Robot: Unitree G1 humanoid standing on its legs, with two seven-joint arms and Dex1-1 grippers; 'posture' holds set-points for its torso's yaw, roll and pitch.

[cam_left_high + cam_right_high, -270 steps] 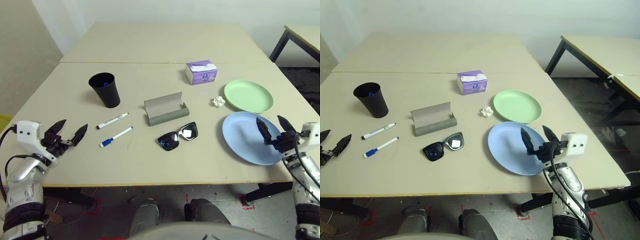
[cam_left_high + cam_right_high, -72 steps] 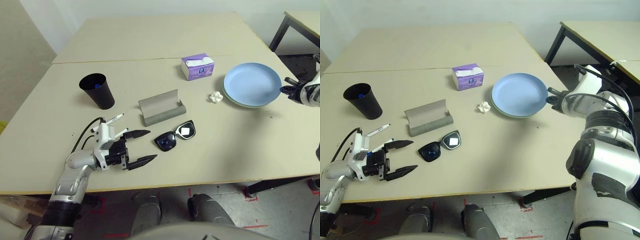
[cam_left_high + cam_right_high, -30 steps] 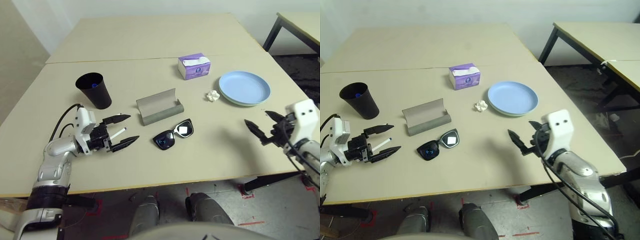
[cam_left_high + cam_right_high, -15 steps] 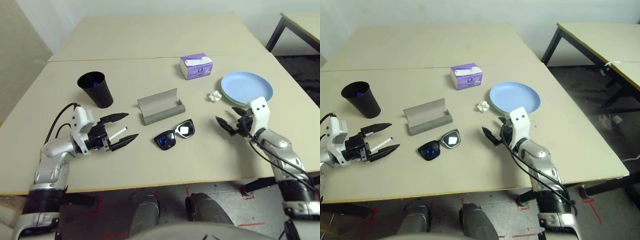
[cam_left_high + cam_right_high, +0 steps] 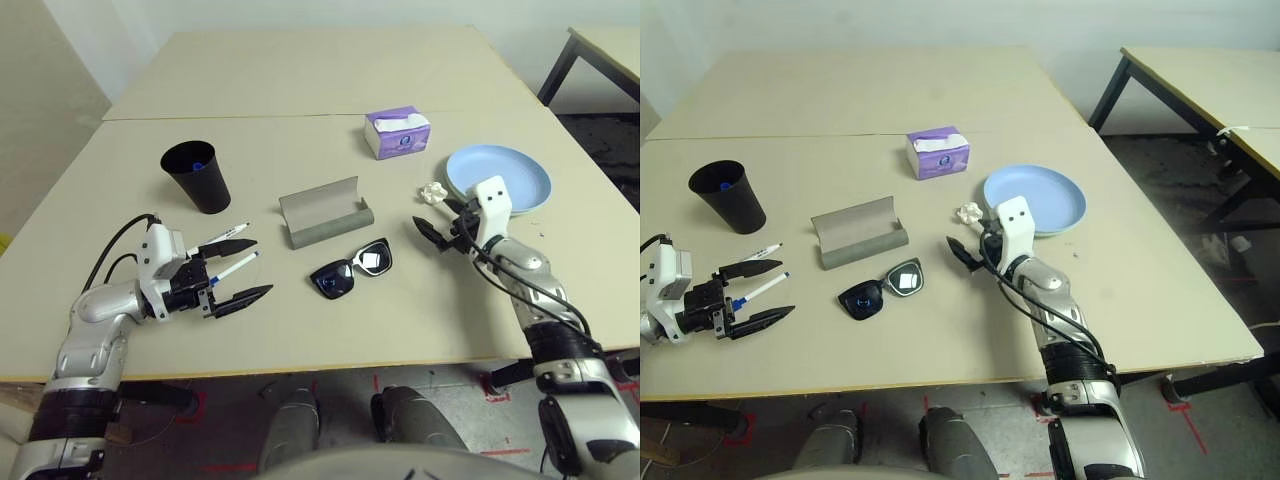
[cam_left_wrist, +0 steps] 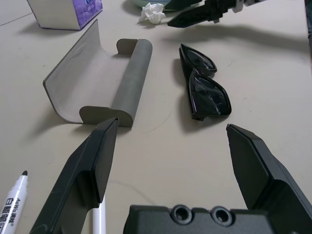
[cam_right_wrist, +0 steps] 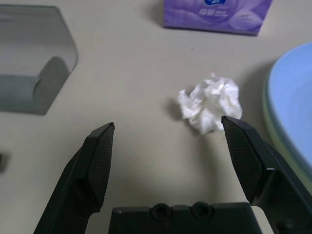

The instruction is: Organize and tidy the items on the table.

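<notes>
here a crinkled white paper wad (image 7: 210,108) beside smooth round plates (image 7: 292,117).

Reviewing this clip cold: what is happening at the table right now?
A humanoid robot is tidying a beige table. Its right gripper, open, faces the crumpled paper wad beside the blue plate, which sits on the green one. Its left gripper hangs open and empty by the two markers. The sunglasses, open glasses case, black cup and tissue box lie untouched.
</notes>
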